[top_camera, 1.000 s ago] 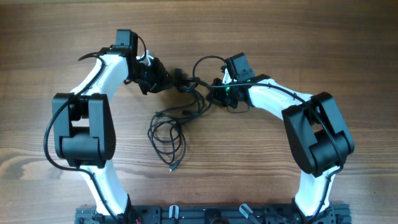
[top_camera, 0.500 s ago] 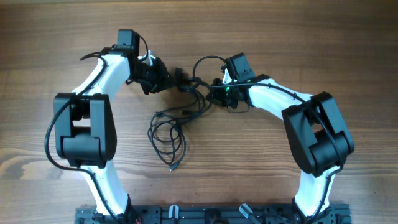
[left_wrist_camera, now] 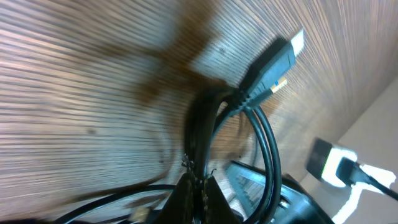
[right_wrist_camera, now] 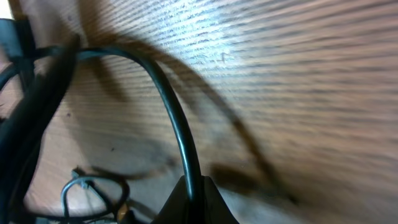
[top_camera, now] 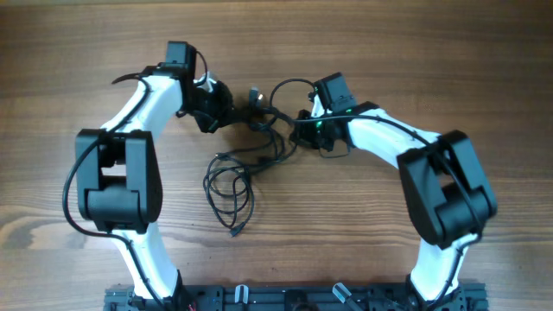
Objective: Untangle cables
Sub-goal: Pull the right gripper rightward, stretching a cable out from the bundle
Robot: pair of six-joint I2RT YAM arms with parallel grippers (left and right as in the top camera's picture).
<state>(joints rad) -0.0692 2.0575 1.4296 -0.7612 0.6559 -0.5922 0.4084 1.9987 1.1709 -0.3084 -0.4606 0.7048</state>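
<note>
The cables (top_camera: 251, 156) are seen from overhead as thin, glossy black cords lying on the wooden table (top_camera: 78, 52), between the two arms and toward the far side. A tight, knotted part is gathered between the two grippers, and from it several loose, overlapping loops are spread toward the near edge, ending in a small free plug (top_camera: 233, 231). One arc of cord is raised from the knot toward the right wrist.

The left gripper (top_camera: 232, 111) is placed at the left end of the knot. In the left wrist view its jaws (left_wrist_camera: 194, 182) are seen pressed together on a bundle of the cables, which is pinched between the dark fingertips. Above the grip, two cords are bent in a curve and are ended by a black moulded connector (left_wrist_camera: 273, 59) with a bright metal tip, held clear of the wood.

The right gripper (top_camera: 298, 121) is placed at the right end of the knot. In the right wrist view its jaws (right_wrist_camera: 194, 190) are closed on a single smooth cord (right_wrist_camera: 177, 118), which is arched up and over to the left, where more strands are bunched at the picture's edge. A blurred shadow of the cord is cast across the grain.
</note>
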